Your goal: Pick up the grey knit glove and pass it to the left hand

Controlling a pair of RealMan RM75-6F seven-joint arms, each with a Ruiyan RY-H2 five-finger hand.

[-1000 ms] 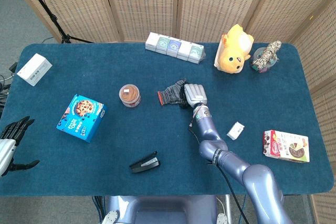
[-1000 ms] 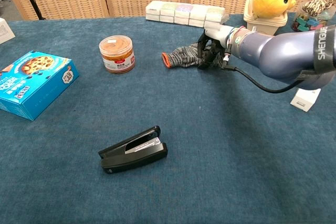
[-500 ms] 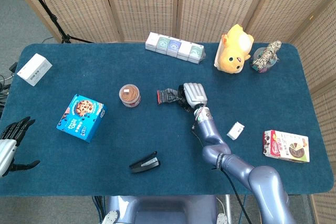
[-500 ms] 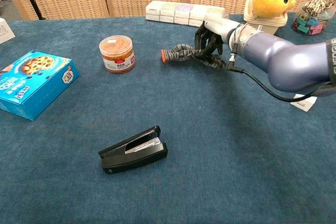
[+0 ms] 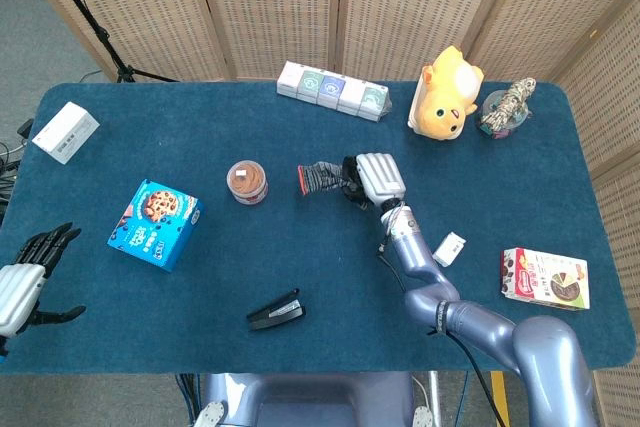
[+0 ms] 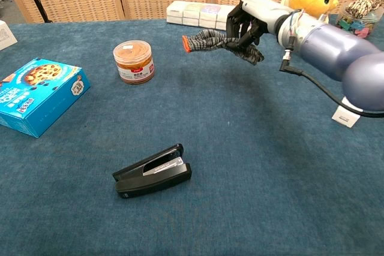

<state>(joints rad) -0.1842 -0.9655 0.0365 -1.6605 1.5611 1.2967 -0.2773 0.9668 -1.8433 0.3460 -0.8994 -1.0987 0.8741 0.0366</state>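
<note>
The grey knit glove (image 5: 322, 178) (image 6: 211, 41), with an orange-red cuff at its left end, hangs in the air above the blue table. My right hand (image 5: 372, 179) (image 6: 249, 22) grips its right part, fingers curled around the fabric. The cuff end sticks out to the left and a fold droops below the hand. My left hand (image 5: 28, 272) hovers at the table's near left edge, fingers spread and holding nothing; the chest view does not show it.
An orange-lidded jar (image 5: 246, 181) stands left of the glove. A blue cookie box (image 5: 155, 224), a black stapler (image 5: 275, 310), a row of small cartons (image 5: 333, 91), a yellow plush (image 5: 444, 93), a small white box (image 5: 450, 248) and a snack box (image 5: 544, 279) lie around.
My right hand closed on the glove and lifted it off the table, rising and shifting slightly right. The left hand edged a little toward the table.
</note>
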